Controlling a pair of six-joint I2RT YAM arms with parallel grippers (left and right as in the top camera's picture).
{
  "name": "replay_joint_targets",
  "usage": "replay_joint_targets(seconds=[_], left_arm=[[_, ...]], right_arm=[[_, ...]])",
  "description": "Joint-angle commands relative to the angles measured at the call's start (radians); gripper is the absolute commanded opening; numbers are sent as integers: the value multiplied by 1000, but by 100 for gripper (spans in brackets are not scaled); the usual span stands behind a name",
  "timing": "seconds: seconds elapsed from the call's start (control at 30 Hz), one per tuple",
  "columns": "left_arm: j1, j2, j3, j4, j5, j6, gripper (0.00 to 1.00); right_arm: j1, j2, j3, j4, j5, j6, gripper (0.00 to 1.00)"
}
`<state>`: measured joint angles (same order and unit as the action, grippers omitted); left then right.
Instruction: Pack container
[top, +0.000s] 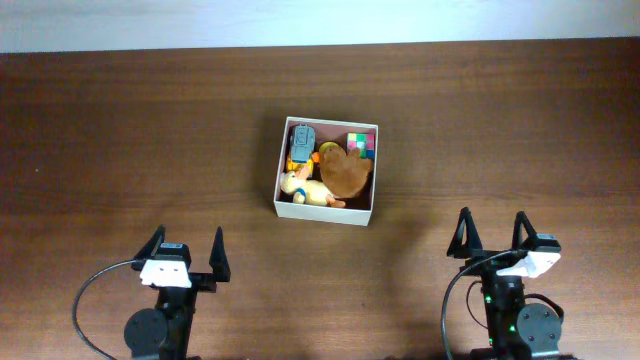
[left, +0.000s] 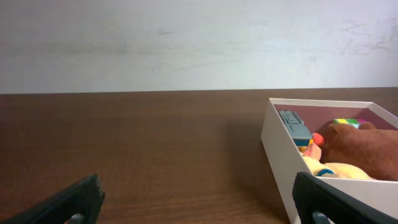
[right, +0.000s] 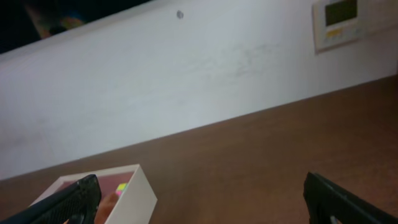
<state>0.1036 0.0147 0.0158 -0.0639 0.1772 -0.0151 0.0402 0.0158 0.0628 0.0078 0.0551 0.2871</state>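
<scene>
Wood table (top: 120, 130), container (top: 320, 212) ahead, well apart from L fingers (top: 219, 250), R fingers (top: 464, 232)

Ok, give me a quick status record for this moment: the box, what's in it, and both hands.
box: white, square, open top, mid-table
inside the box: brown plush toy, yellow plush toy, coloured cube, grey-blue toy
left hand: open, empty, at the near edge, left of the box, not touching it
right hand: open, empty, at the near edge, right of the box, not touching it
table: dark wood
</scene>
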Motion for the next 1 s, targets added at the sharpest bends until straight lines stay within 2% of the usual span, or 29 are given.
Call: replay_joint_targets(seconds=[0.0,0.23,0.33,0.47,0.97], left_arm=[[4,-10,-6,0,14,9,99],[4,-10,-7,0,14,9,99],[4,-10,-6,0,14,9,99],[4,-10,-7,0,14,9,99],[4,-10,-6,0,14,9,99]], right_arm=[[6,-13,-22,19,-45,-2,99],[6,-13,-57,-20,-47,-9,99],[6,-13,-57,-87,-48,-74,99],[6,-13,-57,-89,-48,-181,99],[6,-12,-57,-89,-51,-175,99]])
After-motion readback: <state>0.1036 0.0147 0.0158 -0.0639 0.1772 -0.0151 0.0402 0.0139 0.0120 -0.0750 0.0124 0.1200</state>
